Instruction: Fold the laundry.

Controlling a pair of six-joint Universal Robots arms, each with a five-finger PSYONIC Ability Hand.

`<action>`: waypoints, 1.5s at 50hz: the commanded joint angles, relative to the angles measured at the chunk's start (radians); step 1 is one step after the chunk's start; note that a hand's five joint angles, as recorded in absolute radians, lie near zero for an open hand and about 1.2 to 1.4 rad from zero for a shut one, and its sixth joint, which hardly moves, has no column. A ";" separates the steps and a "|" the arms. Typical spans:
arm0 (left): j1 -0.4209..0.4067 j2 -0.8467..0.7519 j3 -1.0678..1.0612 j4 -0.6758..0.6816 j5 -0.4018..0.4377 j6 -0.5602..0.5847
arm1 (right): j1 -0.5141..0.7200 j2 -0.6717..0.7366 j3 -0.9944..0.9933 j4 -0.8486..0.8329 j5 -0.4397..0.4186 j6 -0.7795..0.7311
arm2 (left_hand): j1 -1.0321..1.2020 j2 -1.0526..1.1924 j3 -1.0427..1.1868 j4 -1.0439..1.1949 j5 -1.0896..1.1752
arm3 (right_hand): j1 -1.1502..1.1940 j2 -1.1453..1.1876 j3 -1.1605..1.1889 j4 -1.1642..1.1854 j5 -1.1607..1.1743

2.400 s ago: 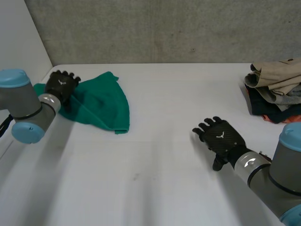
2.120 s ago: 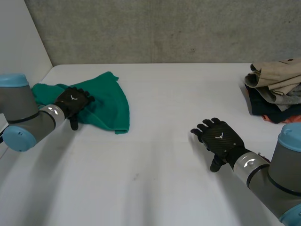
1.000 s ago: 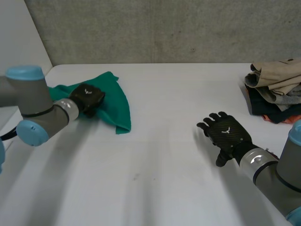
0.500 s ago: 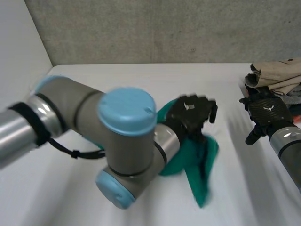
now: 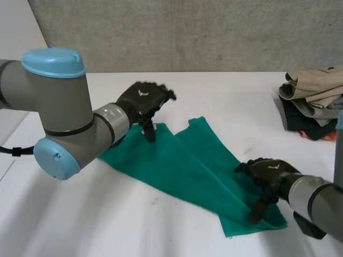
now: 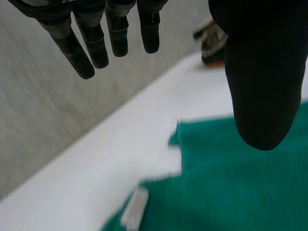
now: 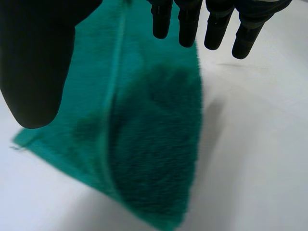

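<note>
A green towel [image 5: 182, 171] lies spread in loose folds across the middle of the white table. My left hand [image 5: 140, 100] hovers open above the towel's far left edge, thumb pointing down at the cloth and holding nothing. In the left wrist view its straight fingers [image 6: 115, 33] show against the grey wall and its thumb hangs over the towel [image 6: 231, 192], where a white label [image 6: 134, 214] shows. My right hand [image 5: 270, 172] is open over the towel's near right corner, fingers spread. In the right wrist view the towel [image 7: 144, 144] lies under that hand's palm and fingertips [image 7: 187, 29].
A pile of folded clothes [image 5: 313, 104], beige on top and dark below, sits at the table's far right edge and is also seen past the left hand's thumb [image 6: 211, 41]. A grey wall runs behind the table [image 5: 225, 101].
The left hand carried the towel from the far left corner to the middle and let it go. The right hand came from near the clothes pile to the towel's near right corner.
</note>
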 commanded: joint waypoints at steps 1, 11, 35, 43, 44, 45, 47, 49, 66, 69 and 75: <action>0.033 -0.031 -0.006 -0.037 -0.003 -0.031 | 0.072 0.023 0.063 -0.153 0.057 0.037 | 0.030 0.043 0.036 0.043 0.049 | 0.149 0.166 0.165 0.161 0.161; 0.029 0.038 -0.099 0.066 -0.003 -0.093 | 0.162 0.116 0.094 -0.360 0.204 -0.026 | 0.030 0.043 0.036 0.043 0.049 | 0.220 0.236 0.236 0.231 0.232; 0.006 -0.152 0.026 0.052 0.040 0.018 | 0.224 -0.195 -0.104 -0.183 -0.021 -0.022 | -0.100 -0.087 -0.094 -0.087 -0.080 | 1.171 1.188 1.187 1.183 1.183; -0.039 -0.264 0.120 -0.020 0.031 0.094 | 0.230 -0.286 -0.204 -0.081 -0.097 0.032 | 0.094 0.107 0.099 0.106 0.113 | 1.171 1.188 1.187 1.183 1.183; -0.043 -0.271 0.131 -0.031 0.025 0.099 | 0.224 -0.289 -0.222 -0.084 -0.098 0.032 | 0.490 0.503 0.496 0.503 0.509 | 1.171 1.188 1.187 1.183 1.183; -0.045 -0.270 0.134 -0.031 0.020 0.099 | 0.219 -0.287 -0.232 -0.086 -0.098 0.032 | 0.762 0.774 0.767 0.774 0.781 | 1.171 1.188 1.187 1.183 1.183; -0.039 -0.253 0.144 -0.025 -0.024 0.093 | 0.188 -0.264 -0.256 -0.086 -0.095 0.026 | 1.122 1.135 1.127 1.135 1.141 | 1.171 1.188 1.187 1.183 1.183; -0.028 -0.218 0.160 0.014 -0.105 0.079 | 0.147 -0.218 -0.287 -0.087 -0.088 0.012 | 1.122 1.135 1.127 1.135 1.141 | 1.171 1.188 1.187 1.183 1.183; 0.015 0.282 -0.188 0.521 -0.241 -0.090 | 0.087 0.073 -0.585 -0.326 0.077 -0.068 | 1.122 1.135 1.127 1.135 1.141 | 1.171 1.188 1.187 1.183 1.183; 0.010 0.315 -0.351 0.555 -0.261 -0.111 | 0.098 0.096 -0.511 -0.342 0.057 -0.065 | 1.122 1.135 1.127 1.135 1.141 | 1.171 1.188 1.187 1.183 1.183; -0.022 0.238 -0.579 0.603 -0.270 -0.113 | 0.107 0.205 -0.338 -0.357 -0.001 -0.097 | 1.122 1.135 1.127 1.135 1.141 | 1.171 1.188 1.187 1.183 1.183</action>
